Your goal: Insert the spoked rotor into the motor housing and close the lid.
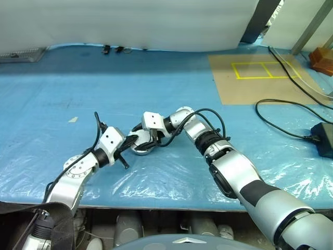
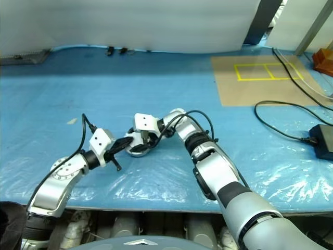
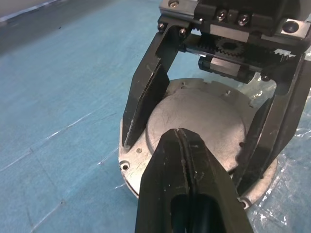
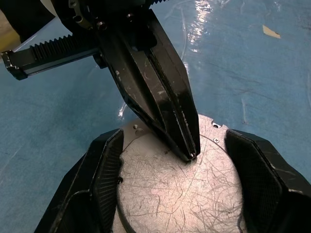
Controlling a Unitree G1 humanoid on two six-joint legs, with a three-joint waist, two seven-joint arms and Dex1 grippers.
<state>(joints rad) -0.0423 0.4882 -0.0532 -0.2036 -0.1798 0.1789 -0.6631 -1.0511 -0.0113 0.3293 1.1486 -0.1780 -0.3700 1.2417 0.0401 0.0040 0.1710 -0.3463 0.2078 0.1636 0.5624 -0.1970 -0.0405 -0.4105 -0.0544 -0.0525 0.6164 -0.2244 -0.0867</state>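
**Closely gripped: lid seated on the housing**

Centrally above the blue plastic sheet (image 1: pixel 62 104), the motor housing (image 3: pixel 146 167) is held tilted, its scratched round lid (image 4: pixel 180 189) on top. The right gripper (image 4: pixel 172 170) straddles it, jaws wide on the rim. The left gripper (image 3: pixel 181 141), fingers pressed together and holding nothing, rests its tips on the lid. Probably rigid, weighty metal, smooth-faced; the rim gives the surest hold. Open sheet surrounds it; black cable (image 1: pixel 281 117) and table edge are well apart.
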